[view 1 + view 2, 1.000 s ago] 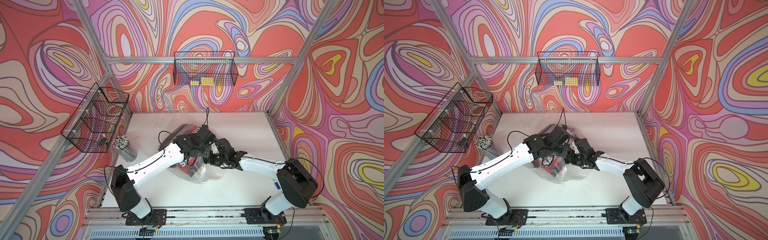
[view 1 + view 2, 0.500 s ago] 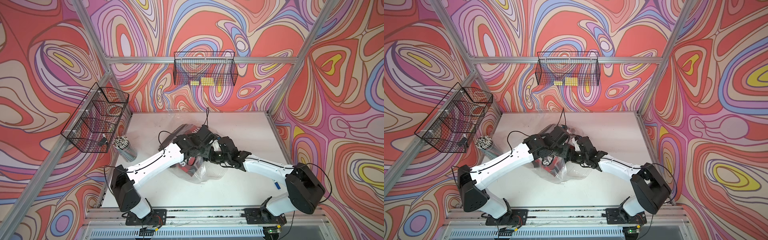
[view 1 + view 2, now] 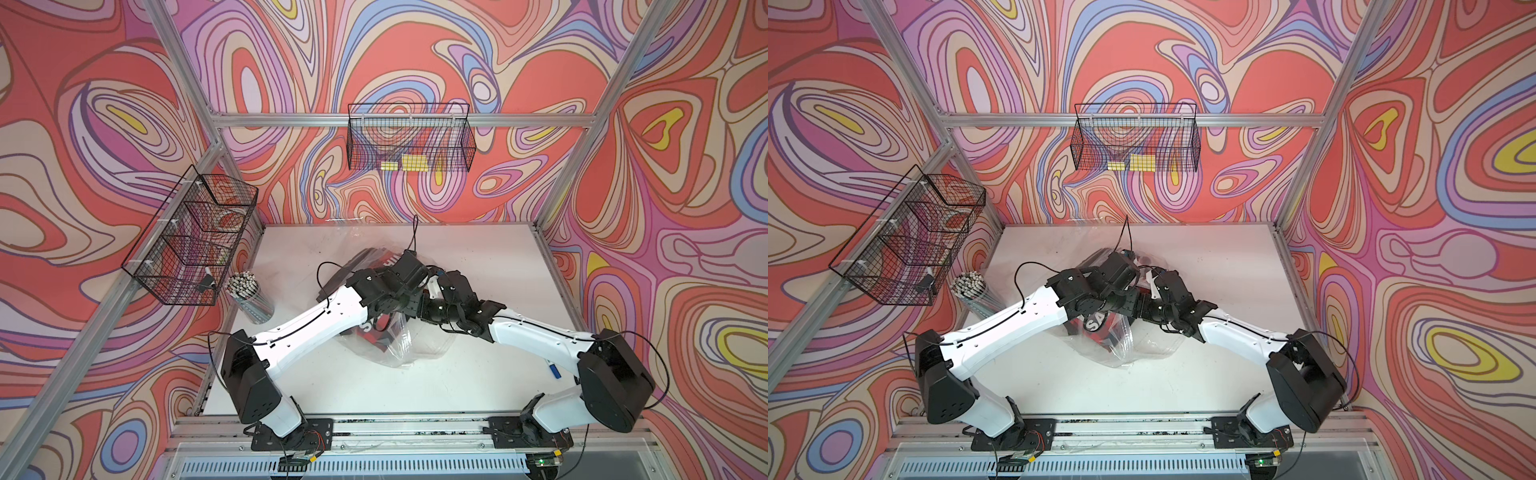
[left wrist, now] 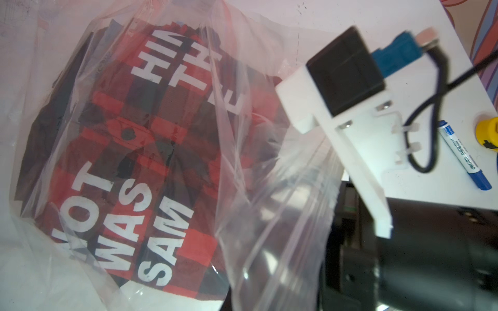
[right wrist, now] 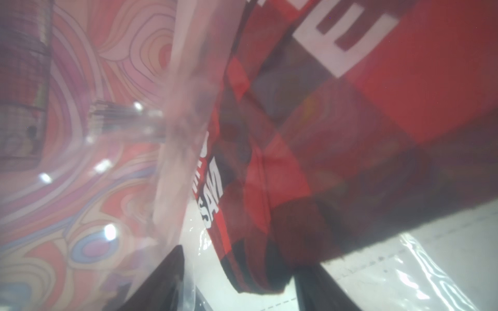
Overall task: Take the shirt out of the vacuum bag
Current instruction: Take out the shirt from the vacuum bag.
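Raised a little higher than a second ago, the right hand (image 5: pixel 242 262) stands half-open at the bag (image 4: pixel 256 204), apparently inside its mouth. Its two fingers (image 5: pixel 164 280) sit astride a corner of the shirt (image 4: pixel 129 150), not yet closed on it. Beside it the left hand (image 3: pixel 395 309), clamped shut, appears to pinch the mouth's film and lift it, likely to keep the opening wide. One plaid shirt lies inside one bag at mid-tabletop (image 3: pixel 478 257). One blue marker (image 4: pixel 463 159) rests nearby, and two wire baskets (image 3: pixel 409 143) hang on the walls.
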You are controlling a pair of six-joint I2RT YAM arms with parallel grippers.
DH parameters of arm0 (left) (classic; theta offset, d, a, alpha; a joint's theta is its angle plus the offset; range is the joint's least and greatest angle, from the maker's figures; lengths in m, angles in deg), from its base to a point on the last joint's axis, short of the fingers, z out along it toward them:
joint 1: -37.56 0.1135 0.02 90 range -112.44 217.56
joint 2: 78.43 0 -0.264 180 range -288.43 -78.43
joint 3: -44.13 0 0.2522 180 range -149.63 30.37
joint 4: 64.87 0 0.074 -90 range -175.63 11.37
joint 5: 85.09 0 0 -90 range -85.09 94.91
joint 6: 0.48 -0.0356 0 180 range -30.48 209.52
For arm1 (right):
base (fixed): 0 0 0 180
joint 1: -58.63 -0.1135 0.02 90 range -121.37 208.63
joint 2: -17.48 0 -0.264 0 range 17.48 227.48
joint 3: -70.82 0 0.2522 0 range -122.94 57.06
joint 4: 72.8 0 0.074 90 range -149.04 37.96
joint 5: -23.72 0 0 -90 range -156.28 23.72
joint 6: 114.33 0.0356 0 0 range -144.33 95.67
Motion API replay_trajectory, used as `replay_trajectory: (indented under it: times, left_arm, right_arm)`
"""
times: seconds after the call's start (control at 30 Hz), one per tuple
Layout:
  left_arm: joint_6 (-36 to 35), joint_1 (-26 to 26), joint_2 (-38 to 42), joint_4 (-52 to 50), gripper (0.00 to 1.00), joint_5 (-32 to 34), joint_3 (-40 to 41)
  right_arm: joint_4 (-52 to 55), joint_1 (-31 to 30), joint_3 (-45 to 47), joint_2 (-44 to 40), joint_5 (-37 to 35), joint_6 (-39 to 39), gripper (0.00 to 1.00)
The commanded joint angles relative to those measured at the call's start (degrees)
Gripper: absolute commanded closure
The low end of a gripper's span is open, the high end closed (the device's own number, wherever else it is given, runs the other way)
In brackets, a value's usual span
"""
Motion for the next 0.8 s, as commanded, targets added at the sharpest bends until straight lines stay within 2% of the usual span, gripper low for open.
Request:
replay_trajectory:
  times: [0.0, 0.23, 0.53, 0.77]
  left_arm:
    - [-0.7, 0.3, 0.3, -1.6, 1.00, 0.4, -1.3]
    - [-0.7, 0.3, 0.5, -1.9, 1.00, 0.2, -1.1]
    - [-0.2, 0.3, 0.4, -1.5, 1.00, -0.1, -1.2]
    - [-0.6, 0.3, 0.8, -1.7, 1.00, 0.6, -0.6]
  right_arm:
    - [-0.4, -0.2, -2.3, -1.9, -2.5, 0.8, 0.34]
    - [-3.6, -0.2, 0.0, -3.7, -2.9, 4.1, 0.36]
    - [-8.5, -0.3, 0.6, 2.9, -0.3, 7.7, 0.36]
    - [-9.0, -0.7, 3.0, 4.4, -1.5, 8.3, 0.35]
